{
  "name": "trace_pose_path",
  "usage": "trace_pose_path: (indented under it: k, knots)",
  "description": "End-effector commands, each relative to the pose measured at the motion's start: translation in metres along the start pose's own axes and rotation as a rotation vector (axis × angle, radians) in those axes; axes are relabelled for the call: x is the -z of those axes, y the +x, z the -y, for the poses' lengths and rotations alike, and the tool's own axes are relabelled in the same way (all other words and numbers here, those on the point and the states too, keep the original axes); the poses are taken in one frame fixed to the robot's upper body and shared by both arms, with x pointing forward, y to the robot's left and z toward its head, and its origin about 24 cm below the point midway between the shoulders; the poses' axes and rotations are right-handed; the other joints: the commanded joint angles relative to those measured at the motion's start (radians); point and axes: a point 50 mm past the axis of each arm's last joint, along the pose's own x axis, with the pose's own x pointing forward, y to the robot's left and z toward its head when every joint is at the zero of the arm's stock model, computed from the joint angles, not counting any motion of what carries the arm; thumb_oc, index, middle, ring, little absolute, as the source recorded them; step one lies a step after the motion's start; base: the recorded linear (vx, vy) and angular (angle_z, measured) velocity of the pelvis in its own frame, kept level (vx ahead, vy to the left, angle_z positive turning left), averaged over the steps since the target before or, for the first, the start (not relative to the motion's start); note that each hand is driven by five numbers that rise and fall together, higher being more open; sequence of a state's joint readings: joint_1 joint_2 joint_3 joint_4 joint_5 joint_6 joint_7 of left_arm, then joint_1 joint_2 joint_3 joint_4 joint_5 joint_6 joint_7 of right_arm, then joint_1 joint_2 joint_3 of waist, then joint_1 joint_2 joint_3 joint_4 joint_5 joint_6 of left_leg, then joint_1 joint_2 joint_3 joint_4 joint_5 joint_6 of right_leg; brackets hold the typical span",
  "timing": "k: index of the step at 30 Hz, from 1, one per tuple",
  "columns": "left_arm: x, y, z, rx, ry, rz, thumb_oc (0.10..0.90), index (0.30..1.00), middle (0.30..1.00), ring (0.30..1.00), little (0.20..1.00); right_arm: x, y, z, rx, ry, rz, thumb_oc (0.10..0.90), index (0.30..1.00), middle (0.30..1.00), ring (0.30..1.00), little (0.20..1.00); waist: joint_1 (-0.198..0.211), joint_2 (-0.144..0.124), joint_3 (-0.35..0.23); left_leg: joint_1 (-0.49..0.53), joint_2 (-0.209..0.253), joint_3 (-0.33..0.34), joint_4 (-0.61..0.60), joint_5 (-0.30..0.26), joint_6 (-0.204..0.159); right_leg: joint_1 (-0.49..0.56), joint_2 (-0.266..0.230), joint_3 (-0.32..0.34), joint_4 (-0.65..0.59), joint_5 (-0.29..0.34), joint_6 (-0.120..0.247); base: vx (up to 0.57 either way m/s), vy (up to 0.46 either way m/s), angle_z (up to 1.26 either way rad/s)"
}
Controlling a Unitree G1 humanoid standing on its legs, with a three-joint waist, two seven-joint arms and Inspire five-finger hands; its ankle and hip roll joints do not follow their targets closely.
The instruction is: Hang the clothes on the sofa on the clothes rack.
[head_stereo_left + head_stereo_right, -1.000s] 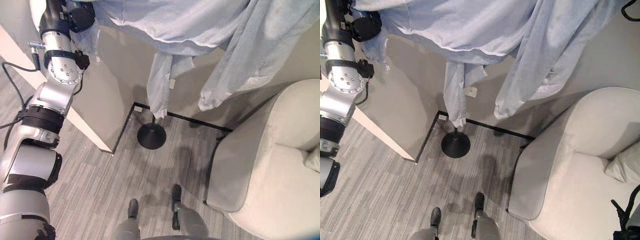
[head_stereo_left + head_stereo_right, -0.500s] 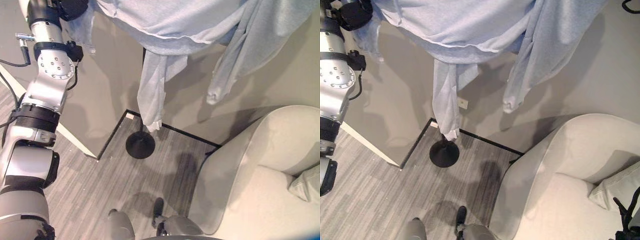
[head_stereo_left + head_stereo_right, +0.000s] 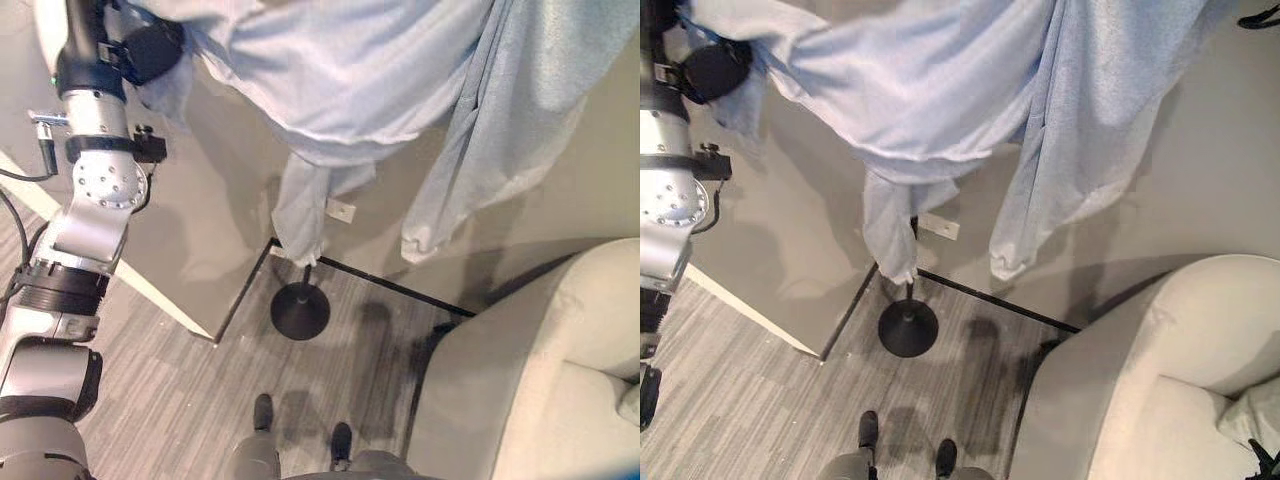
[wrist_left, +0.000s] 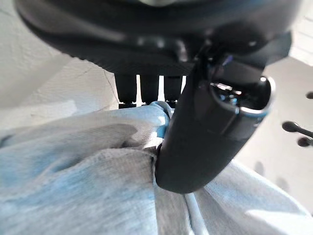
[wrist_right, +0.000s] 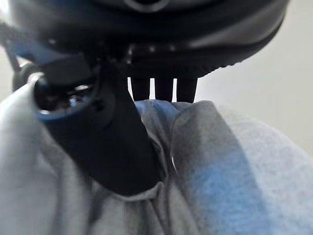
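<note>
A light blue shirt (image 3: 340,70) hangs spread across the top of the eye views, held up high above the floor. One sleeve (image 3: 450,190) dangles on the right, and a lower fold (image 3: 300,215) droops in front of the clothes rack's thin pole (image 3: 305,272). The rack's round black base (image 3: 300,312) stands on the floor in the corner. My left hand (image 4: 210,122) is shut on the shirt's cloth (image 4: 88,181), thumb pressed against the fingers. My right hand (image 5: 102,137) pinches another part of the same shirt (image 5: 225,186). My left arm (image 3: 100,180) rises at the left.
A cream sofa (image 3: 540,380) fills the lower right, with a cushion (image 3: 1252,415) at its edge. Beige walls (image 3: 200,240) meet behind the rack, and one carries a white socket (image 3: 342,211). Grey striped floor (image 3: 170,400) lies between me and the rack.
The whole picture has shifted, so the camera has moved. The shirt stays held up in both hands and now spreads lower across the top of the view.
</note>
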State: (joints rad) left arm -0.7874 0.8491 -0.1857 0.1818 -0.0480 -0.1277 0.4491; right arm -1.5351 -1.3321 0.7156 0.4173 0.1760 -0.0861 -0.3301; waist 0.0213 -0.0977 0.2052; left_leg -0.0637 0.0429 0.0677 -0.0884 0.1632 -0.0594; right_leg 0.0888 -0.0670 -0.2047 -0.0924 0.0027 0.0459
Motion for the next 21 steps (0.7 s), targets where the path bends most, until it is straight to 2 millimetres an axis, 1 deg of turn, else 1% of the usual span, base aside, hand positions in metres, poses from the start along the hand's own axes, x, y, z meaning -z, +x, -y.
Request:
trace_pose_path:
  k: [1,2,4,5,7,8,9,10,11,12,15,17,18,19,21]
  knots:
    - [-0.01,0.018,-0.07,-0.235,0.132,0.087,0.4,0.3,0.3,0.3,0.3,0.023,-0.005,0.045,0.163,-0.076,-0.082,0.4,0.3,0.3,0.3,0.3,0.017,-0.053,-0.149,0.119,0.02,0.044,0.001,-0.177,-0.041,0.108,-0.078,-0.014,0.006,-0.066,0.115,0.0,0.0,0.0]
    - [-0.008,0.017,-0.07,-0.227,0.155,0.079,0.4,0.3,0.3,0.3,0.3,0.03,-0.007,0.043,0.155,-0.085,-0.113,0.4,0.3,0.3,0.3,0.3,0.018,-0.049,-0.148,0.122,0.018,0.046,0.001,-0.18,-0.04,0.109,-0.08,-0.017,0.006,-0.067,0.117,0.0,0.0,0.0]
    - [-0.007,0.016,-0.071,-0.224,0.162,0.077,0.4,0.3,0.3,0.3,0.3,0.033,-0.01,0.042,0.151,-0.086,-0.124,0.4,0.3,0.3,0.3,0.3,0.018,-0.053,-0.148,0.125,0.018,0.046,0.001,-0.181,-0.04,0.111,-0.081,-0.017,0.006,-0.067,0.118,0.02,0.005,-0.05]
    - [-0.002,0.013,-0.071,-0.216,0.18,0.059,0.4,0.3,0.3,0.3,0.3,0.044,-0.013,0.04,0.141,-0.1,-0.171,0.4,0.3,0.3,0.3,0.3,0.021,-0.052,-0.146,0.129,0.019,0.049,0.001,-0.184,-0.039,0.112,-0.083,-0.02,0.005,-0.067,0.119,0.03,0.0,-0.07]
    - [0.004,0.007,-0.069,-0.196,0.191,0.034,0.4,0.3,0.3,0.3,0.3,0.055,-0.017,0.04,0.138,-0.096,-0.225,0.4,0.3,0.3,0.3,0.3,0.026,-0.051,-0.141,0.13,0.019,0.049,0.001,-0.184,-0.039,0.112,-0.085,-0.025,0.005,-0.067,0.121,0.02,-0.005,-0.05]
    - [0.005,0.006,-0.069,-0.195,0.192,0.034,0.4,0.3,0.3,0.3,0.3,0.055,-0.017,0.039,0.137,-0.095,-0.226,0.4,0.3,0.3,0.3,0.3,0.026,-0.051,-0.142,0.13,0.019,0.048,0.001,-0.184,-0.039,0.112,-0.085,-0.025,0.005,-0.067,0.121,0.0,0.0,0.0]
    - [0.009,0.003,-0.067,-0.173,0.209,0.017,0.4,0.3,0.3,0.3,0.3,0.066,-0.021,0.039,0.125,-0.106,-0.279,0.4,0.3,0.3,0.3,0.3,0.031,-0.056,-0.137,0.127,0.02,0.047,0.001,-0.182,-0.04,0.111,-0.085,-0.03,0.005,-0.067,0.121,0.0,0.0,0.0]
    - [0.013,0.0,-0.066,-0.16,0.224,0.003,0.4,0.3,0.3,0.3,0.3,0.072,-0.023,0.039,0.117,-0.115,-0.308,0.4,0.3,0.3,0.3,0.3,0.034,-0.061,-0.135,0.124,0.021,0.046,0.001,-0.181,-0.041,0.109,-0.084,-0.032,0.005,-0.068,0.121,0.0,0.0,0.0]
    - [0.014,0.0,-0.066,-0.16,0.224,0.002,0.4,0.3,0.3,0.3,0.3,0.072,-0.022,0.039,0.116,-0.115,-0.307,0.4,0.3,0.3,0.3,0.3,0.034,-0.061,-0.135,0.124,0.021,0.046,0.001,-0.181,-0.041,0.109,-0.085,-0.032,0.005,-0.068,0.12,0.0,0.0,0.0]
    - [0.02,-0.005,-0.066,-0.139,0.26,-0.017,0.4,0.3,0.3,0.3,0.3,0.081,-0.024,0.041,0.111,-0.128,-0.356,0.4,0.3,0.3,0.3,0.3,0.041,-0.066,-0.13,0.121,0.022,0.045,0.001,-0.178,-0.042,0.109,-0.082,-0.035,0.005,-0.069,0.119,0.0,0.0,0.0]
    - [0.033,-0.017,-0.062,-0.094,0.277,-0.073,0.4,0.3,0.3,0.3,0.3,0.087,-0.023,0.044,0.121,-0.128,-0.395,0.4,0.3,0.3,0.3,0.3,0.052,-0.074,-0.12,0.113,0.027,0.042,0.001,-0.172,-0.046,0.103,-0.077,-0.041,0.005,-0.072,0.118,0.01,-0.031,0.02]
    - [0.037,-0.02,-0.06,-0.082,0.283,-0.087,0.4,0.3,0.3,0.3,0.3,0.087,-0.021,0.045,0.128,-0.115,-0.398,0.4,0.3,0.3,0.3,0.3,0.053,-0.074,-0.118,0.108,0.029,0.041,0.001,-0.17,-0.048,0.099,-0.075,-0.042,0.005,-0.072,0.117,0.01,-0.025,0.04]
    - [0.047,-0.026,-0.058,-0.061,0.289,-0.131,0.4,0.3,0.3,0.3,0.3,0.089,-0.02,0.046,0.133,-0.104,-0.414,0.4,0.3,0.3,0.3,0.3,0.056,-0.079,-0.115,0.101,0.032,0.039,0.001,-0.166,-0.05,0.095,-0.072,-0.044,0.005,-0.074,0.115,0.01,-0.016,0.04]
    - [0.047,-0.026,-0.058,-0.061,0.288,-0.132,0.4,0.3,0.3,0.3,0.3,0.088,-0.02,0.046,0.133,-0.103,-0.413,0.4,0.3,0.3,0.3,0.3,0.056,-0.079,-0.116,0.1,0.032,0.039,0.001,-0.166,-0.051,0.095,-0.072,-0.044,0.005,-0.074,0.115,0.01,-0.025,0.08]
    - [0.057,-0.033,-0.053,-0.027,0.297,-0.176,0.4,0.3,0.3,0.3,0.3,0.089,-0.017,0.046,0.133,-0.089,-0.423,0.4,0.3,0.3,0.3,0.3,0.062,-0.09,-0.114,0.093,0.036,0.036,0.001,-0.162,-0.054,0.093,-0.068,-0.049,0.005,-0.076,0.113,0.01,-0.026,0.08]
